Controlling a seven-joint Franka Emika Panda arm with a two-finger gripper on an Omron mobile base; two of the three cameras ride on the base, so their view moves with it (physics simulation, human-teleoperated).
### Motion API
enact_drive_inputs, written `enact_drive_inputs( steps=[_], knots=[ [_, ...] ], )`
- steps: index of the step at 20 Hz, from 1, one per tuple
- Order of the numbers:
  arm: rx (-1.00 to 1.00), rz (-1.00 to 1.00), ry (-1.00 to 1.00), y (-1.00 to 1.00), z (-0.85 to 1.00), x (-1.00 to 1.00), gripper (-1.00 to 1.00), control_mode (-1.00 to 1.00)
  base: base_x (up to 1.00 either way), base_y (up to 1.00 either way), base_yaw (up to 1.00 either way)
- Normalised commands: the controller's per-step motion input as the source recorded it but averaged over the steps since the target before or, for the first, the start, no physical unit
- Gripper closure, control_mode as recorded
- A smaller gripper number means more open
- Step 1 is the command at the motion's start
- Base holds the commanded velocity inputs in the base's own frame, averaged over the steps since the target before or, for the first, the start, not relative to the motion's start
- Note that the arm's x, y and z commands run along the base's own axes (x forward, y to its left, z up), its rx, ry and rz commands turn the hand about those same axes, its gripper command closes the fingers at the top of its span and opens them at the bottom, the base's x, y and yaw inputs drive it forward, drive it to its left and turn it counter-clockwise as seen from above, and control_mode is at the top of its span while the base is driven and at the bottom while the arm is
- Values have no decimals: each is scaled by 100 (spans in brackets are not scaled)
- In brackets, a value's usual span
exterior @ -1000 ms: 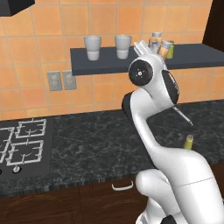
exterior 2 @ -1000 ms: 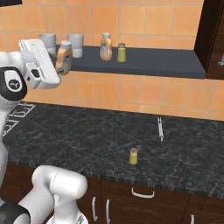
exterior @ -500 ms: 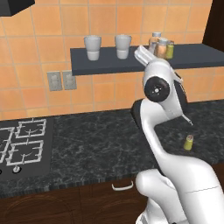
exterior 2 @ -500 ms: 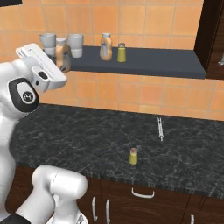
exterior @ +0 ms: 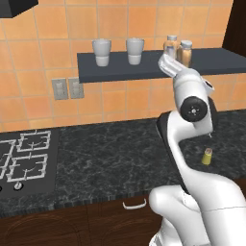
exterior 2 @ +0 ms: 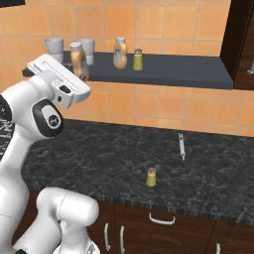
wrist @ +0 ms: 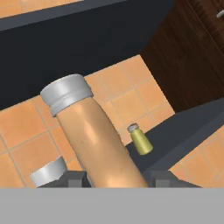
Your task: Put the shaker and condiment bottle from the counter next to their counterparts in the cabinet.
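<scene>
Dark wood drawers (exterior 2: 163, 223) w/ pale handles sit nearest, under the counter (exterior 2: 99, 163), a black marbled top. On it, nr the front edge, the shaker (exterior 2: 151, 177) stands upright, yellow-green w/ grey top; also seen right of the arm in left base view (exterior: 207, 156). A thin metal utensil (exterior 2: 182, 146) lies further back on the counter, well apart from the shaker. Hob burners (exterior: 24, 158) sit at far left of the worktop. Above, the gripper (wrist: 117, 177) is raised to shelf height, jaws closed in on the condiment bottle (wrist: 94, 140), gripping its lower body on both sides; orange bottle w/ pale cap, held just at the front edge of the cabinet (exterior 2: 173, 72), left of the counterparts. On the cabinet, the fat pale-orange bottle (exterior 2: 119, 53) and 2nd shaker (exterior 2: 138, 60) stand upright side by side, close but not touching. Two grey cups (exterior: 118, 51) stand further left on the cabinet. Behind all: orange tiles (exterior: 48, 33) and two wall sockets (exterior: 67, 88).
</scene>
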Motion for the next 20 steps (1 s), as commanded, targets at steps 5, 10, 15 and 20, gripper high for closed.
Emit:
enact_drive_inputs(
  steps=[5, 10, 15, 20],
  knots=[
    [0, 1, -3, -14, 0, 2, 100, -100, 0, 0, 0],
    [0, 0, 4, 17, 0, 23, 100, -100, 0, 0, 0],
    [0, 0, 11, 23, 0, 61, 100, -100, 0, 0, 0],
    [0, 0, 0, -14, -37, 78, 100, -100, 0, 0, 0]
  ],
)
